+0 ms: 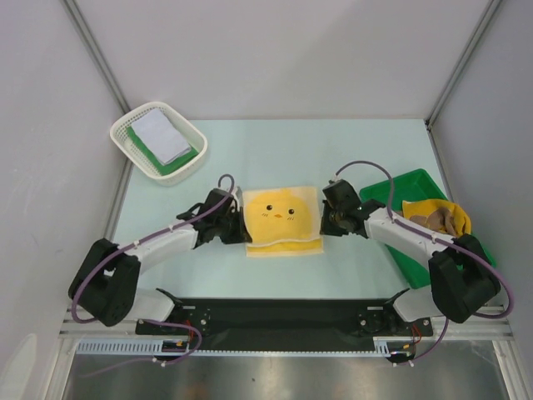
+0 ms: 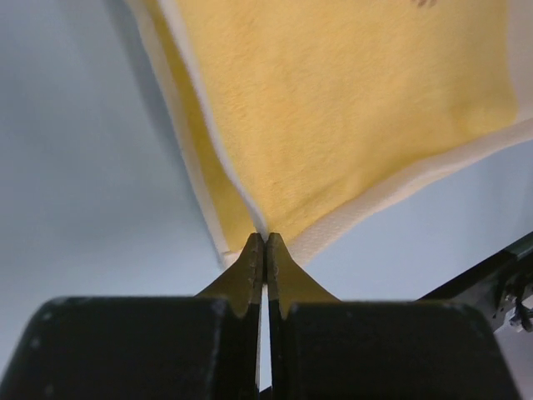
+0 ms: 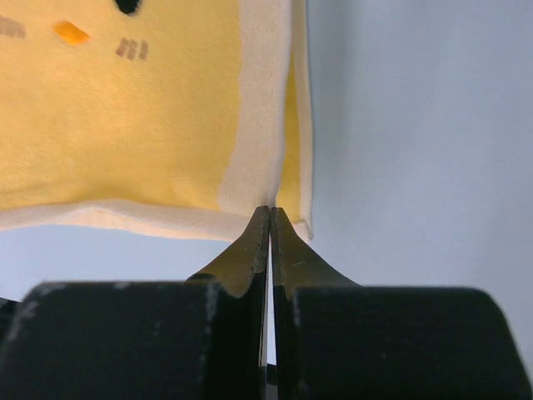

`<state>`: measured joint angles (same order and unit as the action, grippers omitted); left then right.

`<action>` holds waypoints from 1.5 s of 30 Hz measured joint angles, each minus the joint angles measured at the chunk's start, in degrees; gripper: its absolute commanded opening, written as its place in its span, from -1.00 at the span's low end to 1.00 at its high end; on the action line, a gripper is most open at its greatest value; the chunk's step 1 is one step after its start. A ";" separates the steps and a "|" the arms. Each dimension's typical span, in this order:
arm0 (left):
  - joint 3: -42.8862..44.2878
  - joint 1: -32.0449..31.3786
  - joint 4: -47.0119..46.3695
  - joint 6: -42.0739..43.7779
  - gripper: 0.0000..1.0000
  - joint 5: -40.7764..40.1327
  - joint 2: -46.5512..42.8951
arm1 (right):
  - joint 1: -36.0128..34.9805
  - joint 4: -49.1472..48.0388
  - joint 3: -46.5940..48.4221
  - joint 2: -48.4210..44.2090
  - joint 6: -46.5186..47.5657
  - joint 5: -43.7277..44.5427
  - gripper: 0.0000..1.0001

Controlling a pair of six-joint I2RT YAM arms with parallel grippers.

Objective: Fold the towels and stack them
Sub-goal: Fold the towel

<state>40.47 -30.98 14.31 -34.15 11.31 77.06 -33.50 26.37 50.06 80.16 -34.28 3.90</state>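
Both arms reach inward and low over the table (image 1: pixel 166 267), elbows out, wrists facing each other across the yellow towel (image 1: pixel 281 221). The left gripper (image 1: pixel 236 227) (image 2: pixel 264 242) is closed on the towel's left near corner, and the right gripper (image 1: pixel 326 218) (image 3: pixel 270 212) is closed on its right near corner. The towel lies folded at table centre, chick face up.

Four towels in all:
- one yellow, on the table;
- a white towel (image 1: pixel 162 136) on a green towel (image 1: pixel 181 160), both in the one basket (image 1: pixel 133 115), far left;
- a tan towel (image 1: pixel 437 218), bunched in the one tray (image 1: pixel 414 182), right.
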 measured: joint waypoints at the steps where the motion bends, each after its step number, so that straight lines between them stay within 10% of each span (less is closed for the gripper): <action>1: -1.55 -0.17 -0.52 -0.46 -0.99 0.46 0.79 | 0.00 -0.55 -1.51 0.09 0.00 -0.37 -1.00; 24: -1.14 -1.44 2.56 -2.14 -0.99 0.79 -6.36 | 0.63 -2.69 -5.60 -3.87 0.04 -2.38 -1.00; 37: -14.78 -2.56 -9.46 -4.87 -0.99 3.50 -3.65 | 0.26 -8.85 -15.30 -4.57 -0.81 -4.50 -1.00; 40: -14.80 -2.56 -9.60 -4.68 -0.41 3.34 -3.56 | 0.24 -9.73 -15.69 -4.57 -0.81 -4.42 -0.89; 45: -14.12 -2.78 -8.61 -4.46 -0.09 3.32 -4.33 | -0.20 -10.14 -15.89 -4.66 -0.55 -4.13 -0.38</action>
<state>26.35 -33.76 5.69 -38.61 14.63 72.73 -33.69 16.23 34.17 75.50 -34.83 -0.23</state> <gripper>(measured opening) 0.402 0.248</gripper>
